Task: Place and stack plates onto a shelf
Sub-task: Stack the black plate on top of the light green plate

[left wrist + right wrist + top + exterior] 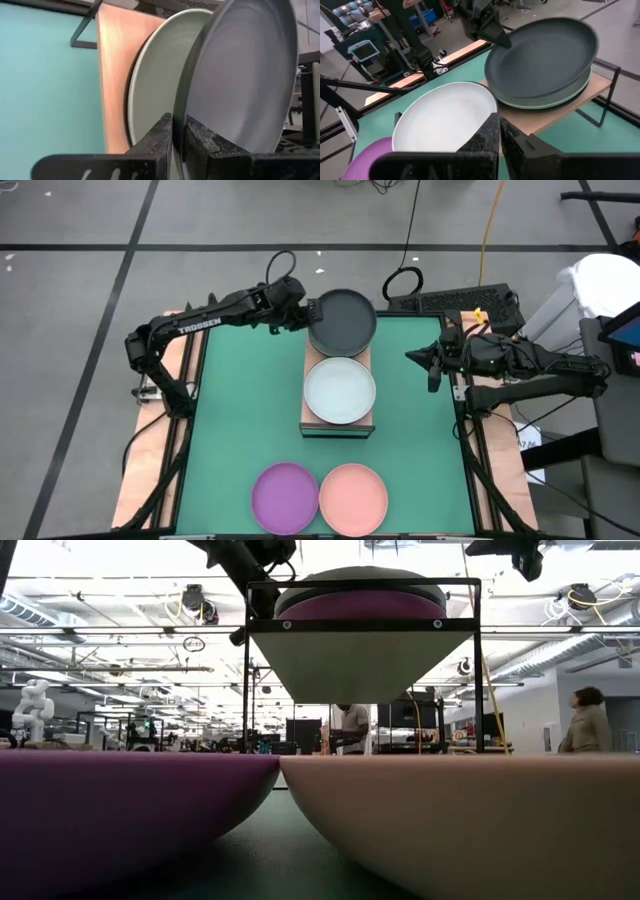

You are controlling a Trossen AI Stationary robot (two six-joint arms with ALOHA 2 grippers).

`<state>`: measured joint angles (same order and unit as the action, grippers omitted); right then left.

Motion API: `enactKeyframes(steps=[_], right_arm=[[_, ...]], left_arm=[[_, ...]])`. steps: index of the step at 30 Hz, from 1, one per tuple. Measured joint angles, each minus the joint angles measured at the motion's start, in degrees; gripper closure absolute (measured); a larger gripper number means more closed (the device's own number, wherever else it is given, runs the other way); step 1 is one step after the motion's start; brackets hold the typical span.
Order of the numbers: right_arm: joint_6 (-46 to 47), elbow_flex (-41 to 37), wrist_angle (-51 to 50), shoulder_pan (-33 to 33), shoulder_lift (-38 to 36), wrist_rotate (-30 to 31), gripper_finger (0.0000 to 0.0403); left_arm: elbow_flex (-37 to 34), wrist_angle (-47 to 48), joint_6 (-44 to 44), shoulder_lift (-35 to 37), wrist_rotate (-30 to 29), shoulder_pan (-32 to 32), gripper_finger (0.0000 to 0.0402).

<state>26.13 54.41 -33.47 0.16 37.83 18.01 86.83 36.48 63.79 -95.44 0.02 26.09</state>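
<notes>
With the left tool [308,315] pinching the rim of the round dark grey plate [343,320] over the pale green plate [555,102] on the light wooden shelf [363,362], centre it, lower it flat, then release; the right tool [420,358] waits closed and empty beside the shelf.

The shelf [338,370] stands mid-table on the mat [240,410], running front to back. On its far end sits a stack of plates [545,97]; the left gripper [306,315], reaching in from the left, pinches the rim of the top plate [343,320] over that stack. Another plate [340,391] rests on the shelf's near end. At the table's front edge, two plates [285,498] lie side by side, nearly touching. The right gripper [432,360] hangs right of the shelf, apart.
</notes>
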Motion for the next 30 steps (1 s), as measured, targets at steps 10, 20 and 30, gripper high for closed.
enactKeyframes(steps=[10, 20, 30], right_arm=[[-1.8, 0.0, -0.2, -1.3, -0.1, -0.1, 0.0403], [-1.8, 0.0, -1.3, -1.3, -0.1, -0.1, 0.0403], [-2.0, 0.0, -1.4, -1.3, -0.1, 0.0, 0.0403]], left_arm=[[0.0, 1.8, 2.4, -1.1, 0.6, 0.6, 0.0364], [0.0, 1.0, 3.2, -1.9, 4.1, 1.3, 0.0364], [0.0, 1.0, 3.0, -1.9, 4.6, 1.3, 0.036]])
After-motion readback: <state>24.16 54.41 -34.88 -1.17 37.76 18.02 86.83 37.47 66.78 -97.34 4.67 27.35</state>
